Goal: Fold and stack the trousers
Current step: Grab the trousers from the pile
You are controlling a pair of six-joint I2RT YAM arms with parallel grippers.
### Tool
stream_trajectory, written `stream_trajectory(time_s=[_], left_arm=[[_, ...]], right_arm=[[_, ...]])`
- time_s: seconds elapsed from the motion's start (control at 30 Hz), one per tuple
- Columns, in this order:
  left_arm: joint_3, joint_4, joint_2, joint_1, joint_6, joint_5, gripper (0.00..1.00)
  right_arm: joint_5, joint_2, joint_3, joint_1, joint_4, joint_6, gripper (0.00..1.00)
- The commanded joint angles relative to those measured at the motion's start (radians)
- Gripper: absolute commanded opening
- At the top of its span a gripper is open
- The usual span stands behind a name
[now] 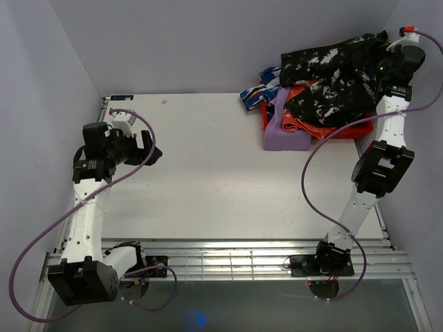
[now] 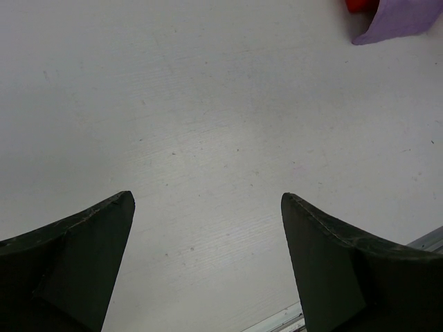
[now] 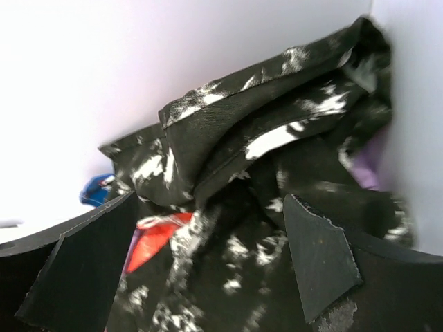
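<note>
A heap of trousers lies at the table's far right corner. Black trousers with white splashes [image 1: 332,76] lie on top, over red trousers [image 1: 325,128] and purple ones [image 1: 284,131]; a blue and white patterned pair [image 1: 259,93] sticks out at the left. My right gripper [image 1: 387,69] is open right over the black trousers [image 3: 228,207], its fingers either side of the rumpled cloth without closing on it. My left gripper [image 1: 149,149] is open and empty above bare table [image 2: 208,138] at the left.
Grey walls close in the table at the back and sides. A corner of the purple cloth [image 2: 398,21] shows at the top right of the left wrist view. A metal rail [image 1: 242,259] runs along the near edge.
</note>
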Motion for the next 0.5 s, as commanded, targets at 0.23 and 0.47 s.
stream_trajectory(time_s=[0.23, 0.47], left_arm=[[-0.007, 0.024, 0.013, 0.001, -0.007, 0.038, 0.98], [0.002, 0.012, 0.014, 0.001, -0.007, 0.037, 0.98]], right_arm=[[0.019, 0.097, 0.047, 0.064, 0.211, 0.257, 0.9], [0.143, 0.186, 0.122, 0.111, 0.22, 0.225, 0.9]])
